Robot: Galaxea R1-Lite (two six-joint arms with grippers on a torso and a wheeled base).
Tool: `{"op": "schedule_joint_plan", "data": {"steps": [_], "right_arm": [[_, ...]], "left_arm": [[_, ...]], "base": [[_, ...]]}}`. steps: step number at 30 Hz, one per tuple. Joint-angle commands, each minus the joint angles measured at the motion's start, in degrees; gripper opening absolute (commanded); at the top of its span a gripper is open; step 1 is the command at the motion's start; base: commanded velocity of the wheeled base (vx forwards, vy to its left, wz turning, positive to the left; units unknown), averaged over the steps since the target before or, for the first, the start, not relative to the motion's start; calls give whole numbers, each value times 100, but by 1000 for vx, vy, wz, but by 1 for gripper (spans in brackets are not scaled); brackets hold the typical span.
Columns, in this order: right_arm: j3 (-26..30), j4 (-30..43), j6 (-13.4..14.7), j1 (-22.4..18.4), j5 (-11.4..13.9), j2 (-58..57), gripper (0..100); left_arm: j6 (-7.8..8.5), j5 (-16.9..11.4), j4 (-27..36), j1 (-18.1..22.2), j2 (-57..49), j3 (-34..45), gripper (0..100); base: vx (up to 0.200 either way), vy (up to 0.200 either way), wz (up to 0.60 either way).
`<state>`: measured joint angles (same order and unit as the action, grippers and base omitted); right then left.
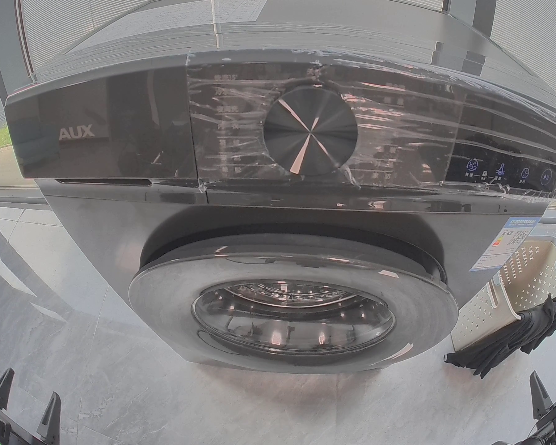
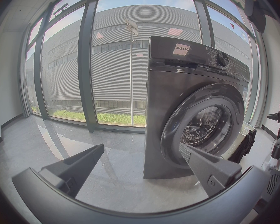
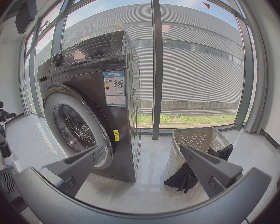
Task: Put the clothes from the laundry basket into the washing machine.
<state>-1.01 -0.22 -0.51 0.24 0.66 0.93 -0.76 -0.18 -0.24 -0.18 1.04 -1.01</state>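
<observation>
Shut door (image 1: 293,316) across washing machine (image 1: 352,208) mouth

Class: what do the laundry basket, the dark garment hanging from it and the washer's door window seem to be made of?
Basket: probably rigid cream plastic, matte, with moulded perforated walls. Garment: soft black fabric; it hangs in limp folds. Door window: glossy clear glass or plastic; the drum shows through, with reflections.
</observation>
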Motion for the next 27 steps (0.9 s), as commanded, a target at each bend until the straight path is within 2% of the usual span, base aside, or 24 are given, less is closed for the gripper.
{"op": "schedule_joint_plan", "data": {"steps": [1, 10, 16, 27], "right_arm": [[101, -4, -2, 2, 4, -93, 100], [101, 4, -2, 2, 40, -93, 100], [101, -4, 7, 2, 31, -93, 100], [101, -4, 7, 2, 31, -93, 100]], "left_arm": [[-4, 1, -2, 1, -104, 92, 100], [-4, 9, -2, 1, -104, 92, 100], [-4, 1, -2, 1, -104, 92, 100], [-4, 1, -2, 1, -104, 92, 100]], "base": [[0, 0, 0], [0, 0, 0], [0, 0, -600], [0, 0, 0]]}}
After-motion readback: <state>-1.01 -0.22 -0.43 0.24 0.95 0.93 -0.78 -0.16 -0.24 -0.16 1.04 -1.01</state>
